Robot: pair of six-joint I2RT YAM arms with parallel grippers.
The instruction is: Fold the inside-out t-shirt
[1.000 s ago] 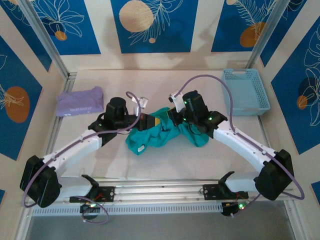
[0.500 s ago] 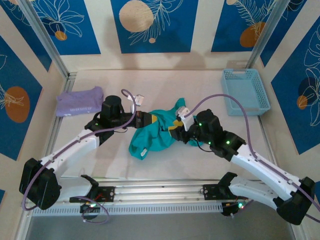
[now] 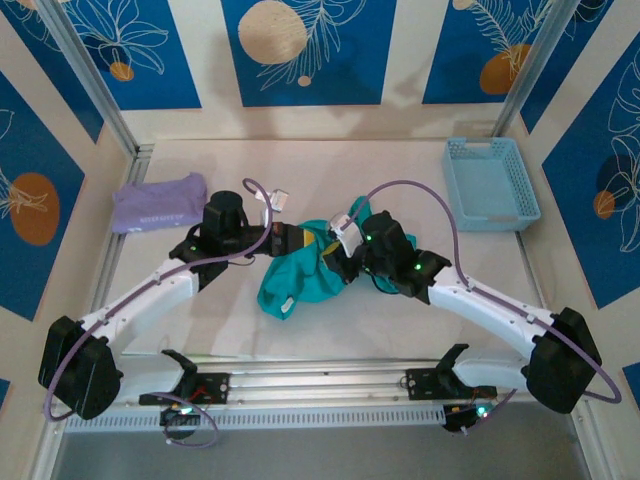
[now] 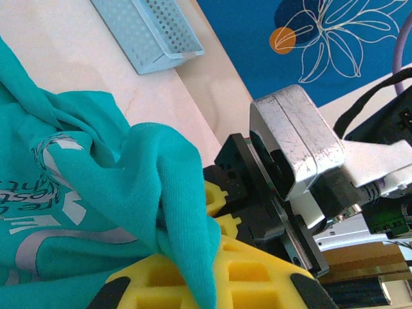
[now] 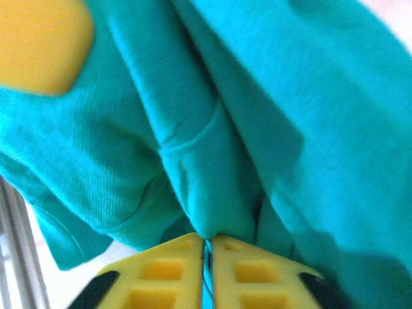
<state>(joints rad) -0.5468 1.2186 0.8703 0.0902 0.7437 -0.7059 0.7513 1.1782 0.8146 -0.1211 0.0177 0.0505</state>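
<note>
Teal shirt hangs bunched above the table, our left claw and right claw each pinched on a thin fold close together, so we fear pulling apart may slip one grip or drag doubled layers.

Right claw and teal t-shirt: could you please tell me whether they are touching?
Touching. The right wrist view shows the right claw pinching the teal t-shirt.
</note>
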